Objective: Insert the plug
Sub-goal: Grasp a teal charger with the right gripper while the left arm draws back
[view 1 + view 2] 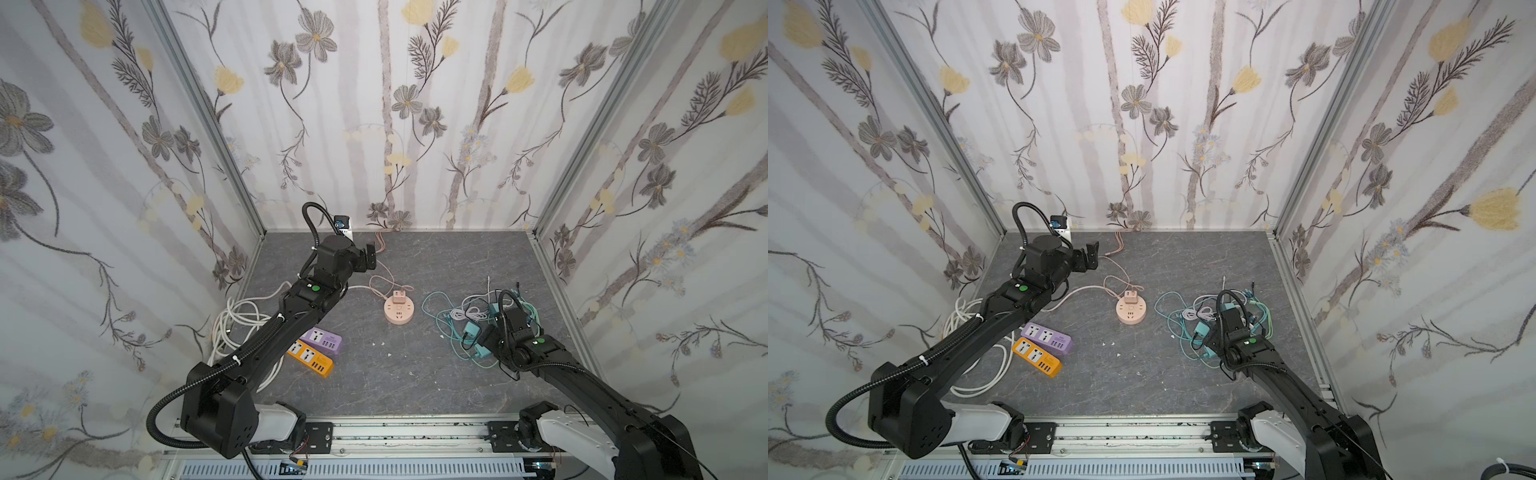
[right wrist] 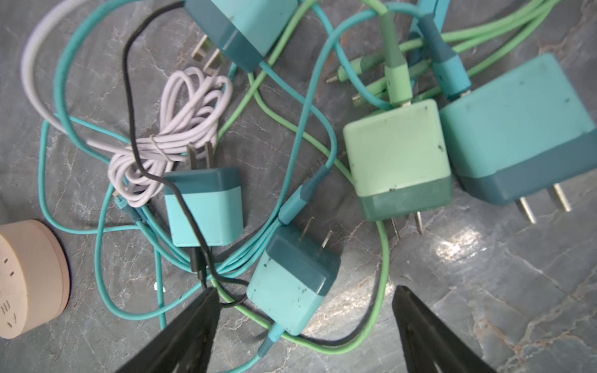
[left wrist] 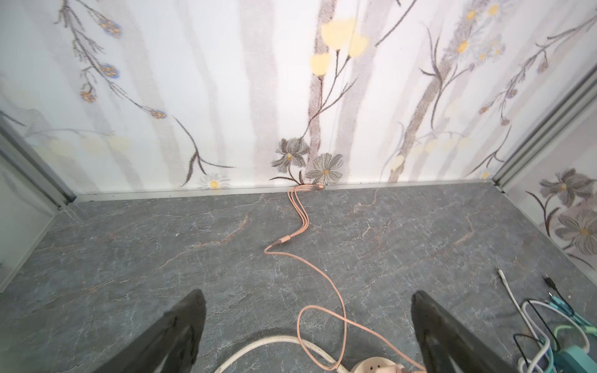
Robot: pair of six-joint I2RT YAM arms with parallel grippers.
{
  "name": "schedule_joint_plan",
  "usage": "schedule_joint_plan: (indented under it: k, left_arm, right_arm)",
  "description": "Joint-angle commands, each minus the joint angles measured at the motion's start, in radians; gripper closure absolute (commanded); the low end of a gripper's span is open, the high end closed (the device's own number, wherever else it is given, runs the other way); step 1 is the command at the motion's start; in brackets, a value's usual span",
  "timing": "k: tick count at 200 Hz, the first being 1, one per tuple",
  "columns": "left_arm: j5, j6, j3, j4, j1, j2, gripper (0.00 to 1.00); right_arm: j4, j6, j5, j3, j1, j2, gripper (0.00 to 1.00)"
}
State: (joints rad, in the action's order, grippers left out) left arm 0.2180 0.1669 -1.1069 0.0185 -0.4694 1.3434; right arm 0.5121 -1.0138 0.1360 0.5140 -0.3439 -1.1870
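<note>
Nearest, right hand: hung low over the tangle of chargers on the right of the worktop, jaws well apart and gripping nothing.
plug: a teal two-pin charger, lying flat on the worktop between those jaws and touched by neither, pins pointing away from the hand; a black cable and a green cable ran close beside it.
step in hand: by my reading the pick-up, with the jaws set about the plug but not yet closed on it.
neighbours: a pale green charger and a larger teal charger lay just beyond, apart from the chosen one.
power strips: an orange strip and a purple strip lay side by side under the left arm.
pink socket: round, mid-worktop, well apart from the plug, with a pink adapter already seated in its far side.
next move: it seemed to call for closing squarely on the plug's body without snagging the cables, lifting it clear, then turning the pins down over a free slot.
left hand: farther back, jaws spread fully, empty.
far edge: a pink cable ran to the foot of the back wall.
</note>
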Motion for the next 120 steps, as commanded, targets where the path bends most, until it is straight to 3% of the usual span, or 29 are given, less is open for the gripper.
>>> schedule_joint_plan:
  k: [1,48,120]
  left_arm:
    - [0.064,0.088,0.021,0.044,0.002,-0.019,0.0]
    - [0.097,0.086,0.029,-0.021,0.003,-0.04,0.0]
    - [0.118,0.049,0.111,0.033,0.003,-0.112,0.0]
  right_arm:
    - [-0.003,-0.118,-0.016,-0.002,-0.001,-0.03,0.17]
    - [-0.013,-0.163,-0.015,0.019,-0.018,-0.108,0.18]
    - [0.003,-0.187,0.026,0.086,-0.059,-0.266,0.21]
